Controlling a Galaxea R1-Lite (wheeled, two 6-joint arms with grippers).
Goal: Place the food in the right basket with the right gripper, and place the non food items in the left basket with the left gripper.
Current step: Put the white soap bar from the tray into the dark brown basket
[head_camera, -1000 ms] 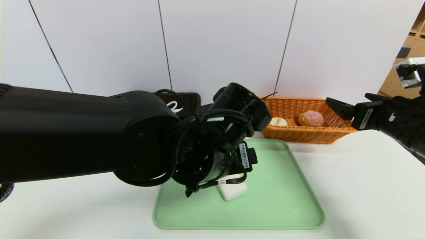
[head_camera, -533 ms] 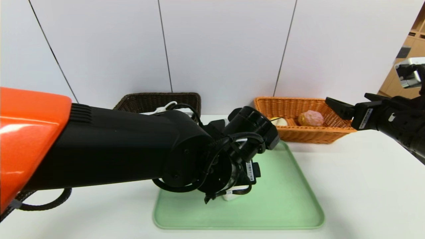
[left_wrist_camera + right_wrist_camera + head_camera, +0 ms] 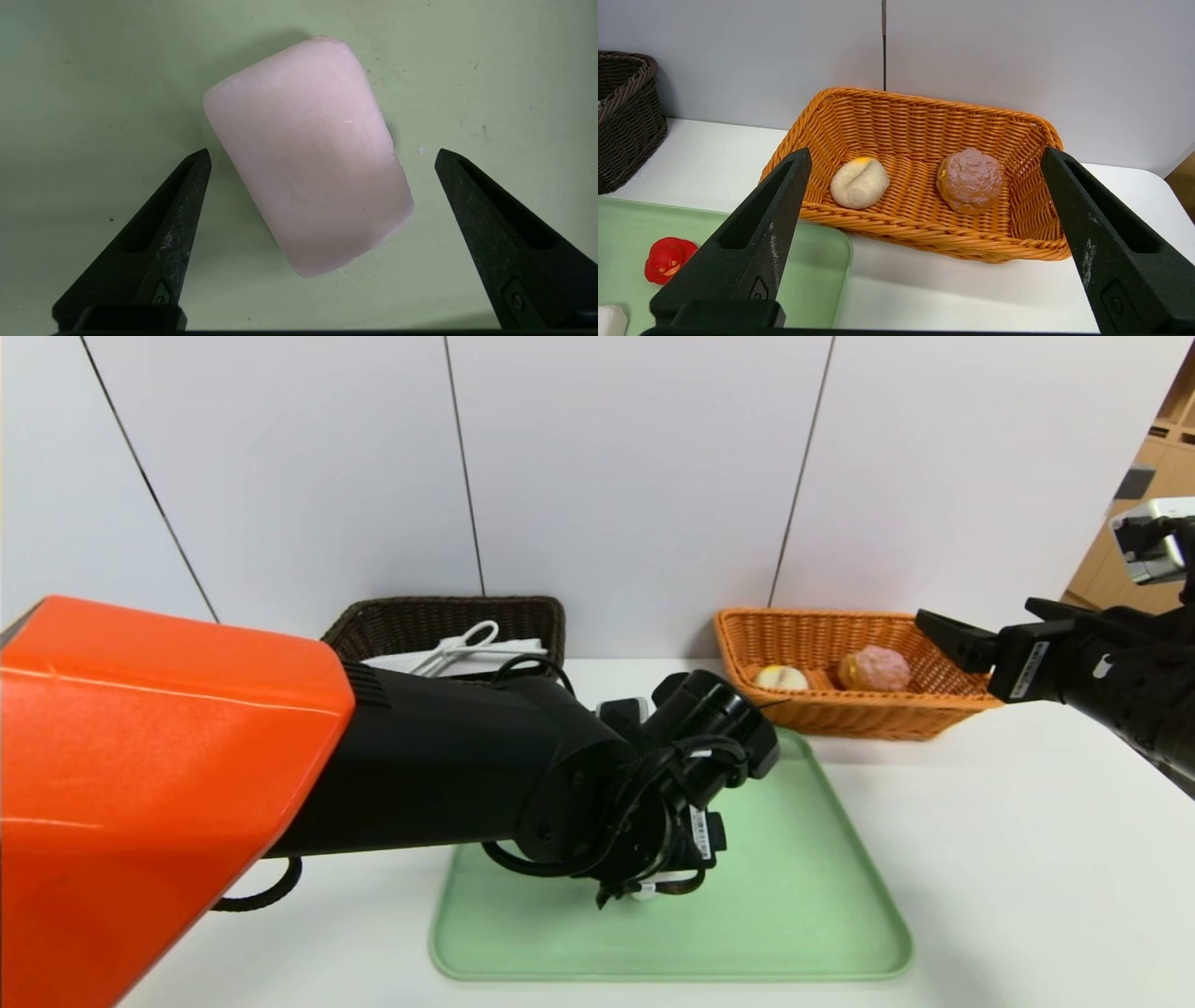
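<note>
A pale pink soap bar [image 3: 306, 154] lies flat on the green tray [image 3: 803, 915]. My left gripper [image 3: 322, 154] is open just above it, one finger on each side of the bar and neither touching it. In the head view my left arm hides all but a sliver of the soap [image 3: 644, 894]. My right gripper [image 3: 925, 154] is open and empty, held still above the table to the right of the orange basket [image 3: 840, 714]. That basket holds a pale bun [image 3: 859, 183] and a pink puff [image 3: 971, 179].
A dark brown basket [image 3: 411, 616] at the back left holds white items [image 3: 467, 644]. A red toy [image 3: 668, 259] sits on the tray in the right wrist view; my left arm hides it in the head view. A white wall stands behind the baskets.
My left arm has moved down over the tray, bringing its gripper close over the soap. The right arm has not moved.
</note>
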